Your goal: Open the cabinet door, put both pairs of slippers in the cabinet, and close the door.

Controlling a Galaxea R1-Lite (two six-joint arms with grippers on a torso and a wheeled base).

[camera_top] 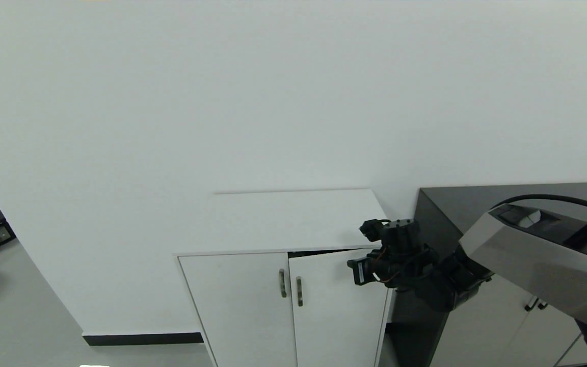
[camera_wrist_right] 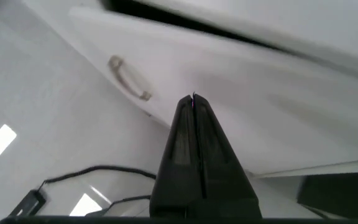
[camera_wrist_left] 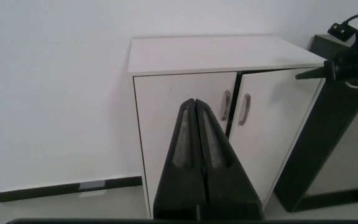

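The white cabinet stands against the wall. Its right-hand door is ajar by a crack, so a thin dark slit shows under the top board. That slit is all one sees of the inside (nothing in there can be made out). The left-hand door lies flush. The left handle and the right handle sit side by side at the meeting edges. From the head camera, the cabinet's lower part is cut off by the frame.

The right gripper is up at the top outer corner of the ajar door. Its fingers are pressed together into one narrow wedge with nothing between them. Seen from its own wrist, the wedge overlaps the door face some way from the handle. Whether it actually touches the panel I cannot tell (the door is smeared there).

The left gripper hangs well back from the cabinet, roughly in front of the left-hand door. Its fingers are likewise closed flat against each other and hold nothing.

Just beside the cabinet on the right stands a dark sideboard, much of its front hidden behind the right arm. A black skirting strip runs along the foot of the wall to the left, above the grey floor. A cable trails over the floor below the right wrist, with one end cut off at the edge.
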